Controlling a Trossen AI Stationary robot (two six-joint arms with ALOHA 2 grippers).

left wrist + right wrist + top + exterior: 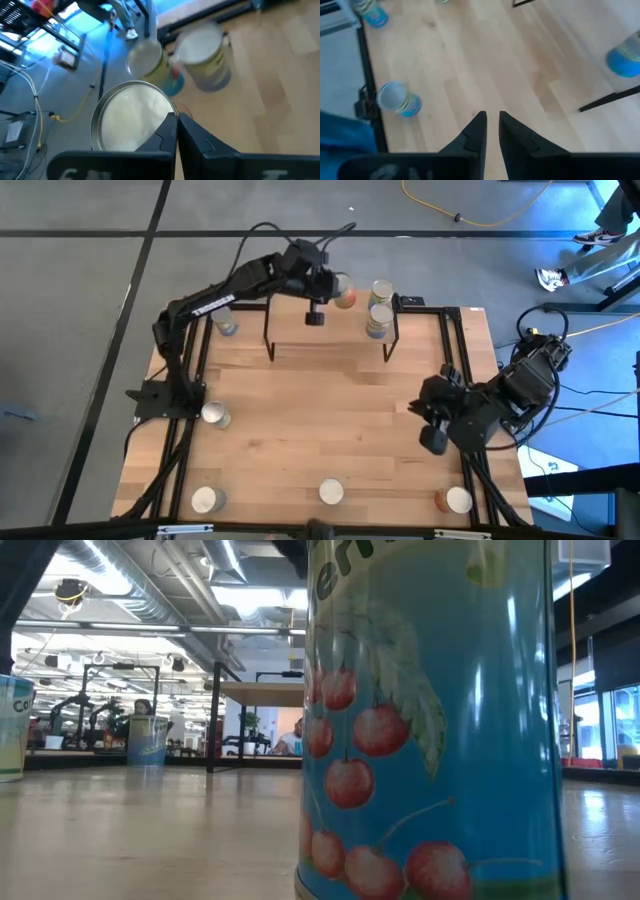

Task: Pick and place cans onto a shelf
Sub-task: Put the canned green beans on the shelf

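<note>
The shelf (330,345) stands at the table's far side, and two cans (381,292) (378,320) stand upright on its right end. My left gripper (330,285) reaches over the shelf's far edge and is shut on an orange-labelled can (346,297). In the left wrist view this can's pale top (131,120) sits beside the fingers, with both shelf cans (202,55) beyond. My right gripper (432,442) hangs over the table's right side. Its fingers (491,122) are slightly apart with nothing between them. My left gripper has the can at the rim of its top (169,106). One finger (167,131) lies over the edge of the top and the other stands just outside the wall. The fingers slant down from the table's left. The can's bottom is hidden.
Other cans stand on the table: one left of the shelf (226,325), one mid-left (214,415) and three along the near edge (206,500) (331,492) (455,500). The middle near-edge can, blue with cherries (430,720), fills the low view. Black rails (190,380) edge the table.
</note>
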